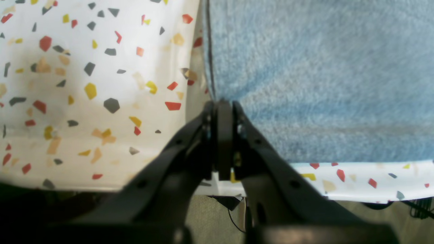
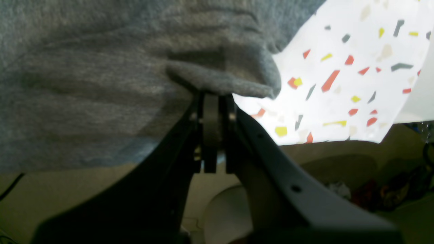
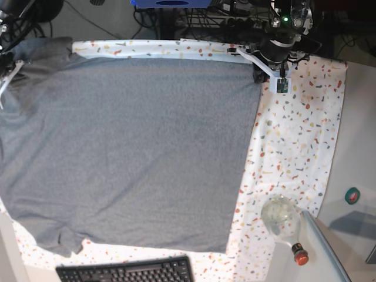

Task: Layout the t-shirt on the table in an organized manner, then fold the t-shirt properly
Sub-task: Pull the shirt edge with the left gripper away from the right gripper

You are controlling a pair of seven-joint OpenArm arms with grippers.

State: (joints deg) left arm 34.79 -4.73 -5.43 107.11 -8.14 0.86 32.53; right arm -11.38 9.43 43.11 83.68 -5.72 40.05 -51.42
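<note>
The grey t-shirt (image 3: 129,147) lies spread flat over most of the speckled table (image 3: 294,147), with one sleeve at the bottom left and another at the top left. In the base view my left gripper (image 3: 258,75) sits at the shirt's top right corner. The left wrist view shows this gripper (image 1: 222,101) shut, its tips pinching the edge of the t-shirt (image 1: 322,84) above the table (image 1: 84,84). My right gripper (image 2: 212,93) is shut on a bunched fold of the t-shirt (image 2: 84,67), lifted off the table (image 2: 339,67) near its edge.
A glass bottle (image 3: 282,217) with a red cap lies at the bottom right, half on a plain grey-white surface (image 3: 358,158). A black keyboard (image 3: 126,271) sits at the bottom edge. Cables and equipment (image 3: 205,14) crowd the far side behind the table.
</note>
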